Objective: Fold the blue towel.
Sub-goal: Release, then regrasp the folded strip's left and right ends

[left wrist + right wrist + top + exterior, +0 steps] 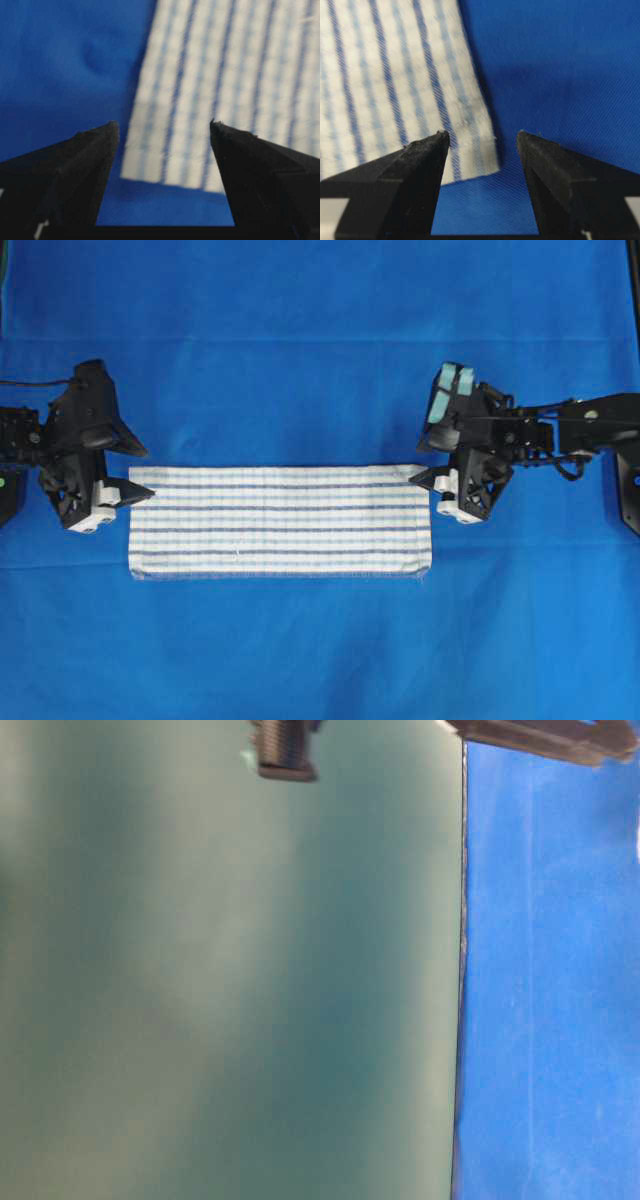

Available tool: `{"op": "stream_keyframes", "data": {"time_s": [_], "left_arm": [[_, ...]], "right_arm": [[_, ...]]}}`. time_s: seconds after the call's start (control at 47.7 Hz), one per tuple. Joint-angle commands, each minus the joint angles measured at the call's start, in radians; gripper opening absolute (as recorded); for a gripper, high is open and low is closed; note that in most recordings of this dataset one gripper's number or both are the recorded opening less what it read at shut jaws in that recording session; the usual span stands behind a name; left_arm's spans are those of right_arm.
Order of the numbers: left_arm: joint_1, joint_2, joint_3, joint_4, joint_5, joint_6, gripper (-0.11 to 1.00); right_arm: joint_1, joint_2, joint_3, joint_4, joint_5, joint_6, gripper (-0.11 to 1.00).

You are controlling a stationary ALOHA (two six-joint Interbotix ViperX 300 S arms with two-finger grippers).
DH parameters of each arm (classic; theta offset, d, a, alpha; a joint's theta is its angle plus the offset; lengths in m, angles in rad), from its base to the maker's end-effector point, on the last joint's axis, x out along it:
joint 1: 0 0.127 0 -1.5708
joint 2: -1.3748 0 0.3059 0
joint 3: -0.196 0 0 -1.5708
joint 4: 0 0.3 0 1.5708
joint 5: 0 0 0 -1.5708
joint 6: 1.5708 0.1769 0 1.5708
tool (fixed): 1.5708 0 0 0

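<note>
The blue towel [280, 520], white with a light-blue check and darker blue stripes, lies flat as a long folded rectangle in the middle of the table. My left gripper [148, 475] hovers at the towel's upper left corner, jaws open and holding nothing. In the left wrist view the towel's [225, 75] short edge shows between the spread fingers of the left gripper [164, 125]. My right gripper [417, 465] is at the upper right corner, also open and holding nothing. In the right wrist view the towel's [395, 75] corner lies just ahead of the right gripper [481, 134].
A plain solid-blue table covering [320, 330] spreads under everything, with both arms at its left and right sides. The table-level view shows mostly a blurred greenish surface [220, 980], a strip of the blue covering [550, 1000] and a piece of arm [285, 750] at the top.
</note>
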Motion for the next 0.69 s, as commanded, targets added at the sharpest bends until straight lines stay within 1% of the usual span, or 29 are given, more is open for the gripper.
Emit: {"op": "stream_keyframes", "data": {"time_s": [0.0,0.147,0.378,0.462,0.503,0.545,0.608,0.671], "left_arm": [[0.014,0.037,0.003,0.003,-0.038,0.002,0.67],[0.021,0.094,0.017,0.002,-0.066,-0.009,0.67],[0.021,0.106,0.015,0.002,-0.064,-0.012,0.66],[0.021,0.106,0.014,0.0,-0.063,-0.012,0.62],[0.021,0.107,0.012,0.002,-0.063,-0.012,0.57],[0.021,0.109,0.012,0.002,-0.063,-0.012,0.49],[0.021,0.11,0.012,0.002,-0.061,-0.012,0.32],[0.021,0.112,0.012,0.0,-0.055,-0.012,0.17]], "right_arm": [[-0.002,0.014,-0.021,0.002,-0.011,0.002,0.6],[-0.005,0.032,-0.02,0.002,-0.012,0.002,0.6],[-0.005,0.04,-0.018,0.002,-0.012,0.002,0.6],[-0.005,0.041,-0.018,0.0,-0.011,0.002,0.59],[-0.005,0.041,-0.02,-0.002,-0.011,-0.002,0.57],[-0.005,0.041,-0.02,-0.003,-0.012,-0.003,0.53],[-0.005,0.041,-0.02,-0.003,-0.011,-0.008,0.39],[-0.005,0.041,-0.018,-0.003,-0.011,-0.008,0.21]]}}
